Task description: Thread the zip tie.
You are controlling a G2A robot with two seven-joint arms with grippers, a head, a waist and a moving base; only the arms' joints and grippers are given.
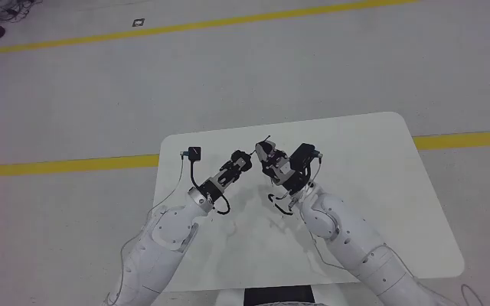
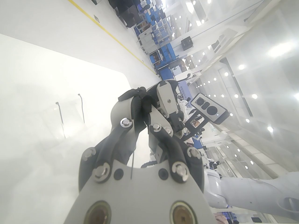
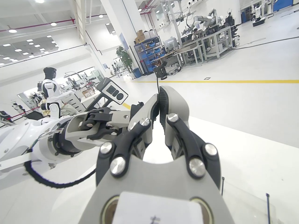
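Both hands are up off the counter (image 1: 367,153), their tips almost meeting near its far edge, left of centre. The right hand (image 3: 159,102) is clamped shut on the zip tie (image 3: 158,82). The strap sticks out past the pads, with its long axis roughly upright and in line with the fingers. The left hand (image 2: 141,100) sits just beside it, tips pointing at the right hand's tips, and is also pinched narrow. A thin black strap runs back between its fingers toward the palm. My read is that this is the other end of the same tie, bent round into a loop, but I can't confirm it. I also can't tell which end carries the head, as it's too small against the clutter behind. The key relation is that the free end above the right hand lies across from the left hand's tips and close to them, with neither arm clearly nearer. I judge that the next move needs the tail's axis lined up square with the head's slot, and a small tilt would make it miss. 2 spare ties (image 2: 82,108) lie side by side on the counter, well apart from both hands. There's no legible writing on the tie or the counter. A white label on the right hand's housing shows a mark that is cut off and unreadable.
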